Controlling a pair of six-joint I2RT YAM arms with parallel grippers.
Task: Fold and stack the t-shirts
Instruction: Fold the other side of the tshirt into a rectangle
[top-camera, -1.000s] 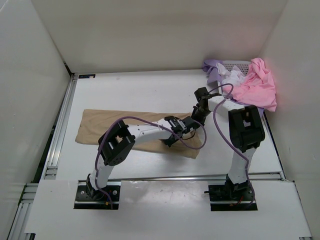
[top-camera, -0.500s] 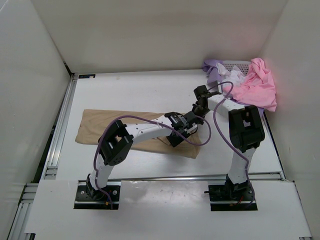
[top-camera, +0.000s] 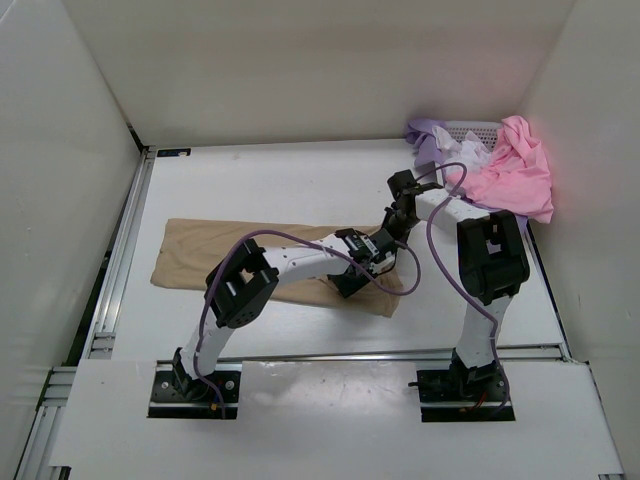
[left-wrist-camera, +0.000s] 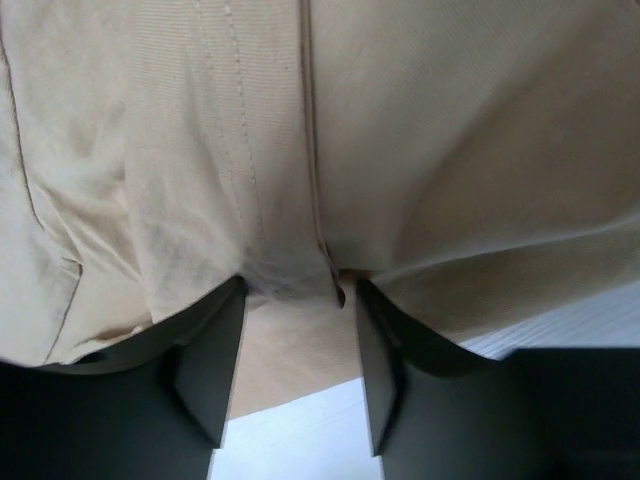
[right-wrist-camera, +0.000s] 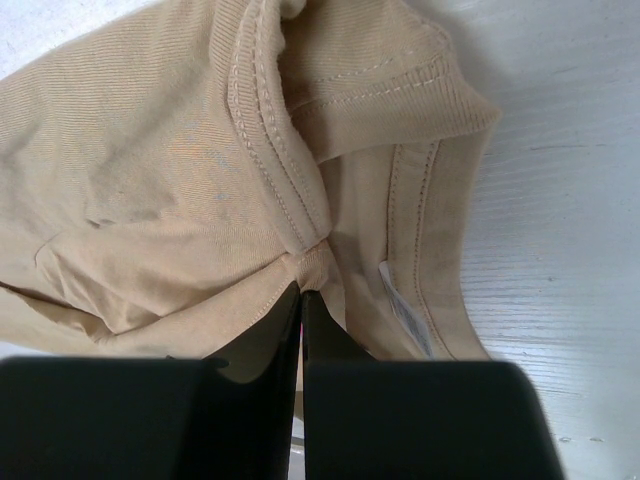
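The tan-beige t-shirt (top-camera: 200, 255) lies spread across the table's middle, also in the left wrist view (left-wrist-camera: 450, 150) and right wrist view (right-wrist-camera: 150, 180). My right gripper (top-camera: 393, 228) is shut on the shirt at its ribbed collar (right-wrist-camera: 270, 130), the fingertips pinched on the seam (right-wrist-camera: 300, 285). My left gripper (top-camera: 345, 282) is at the shirt's right end near the front edge; its jaws stand apart (left-wrist-camera: 297, 290) with a bunched fold of tan cloth at the fingertips. The pink t-shirt (top-camera: 515, 170), white t-shirt (top-camera: 465, 152) and lavender t-shirt (top-camera: 428, 135) are heaped at the back right.
A white mesh basket (top-camera: 482, 128) sits under the heap in the back right corner. White walls enclose the table on three sides. A metal rail (top-camera: 120, 250) runs along the left edge. Purple cables loop off both wrists over the shirt.
My left gripper has moved right along the shirt's front edge toward its right end. My right gripper has barely moved and still holds the collar.
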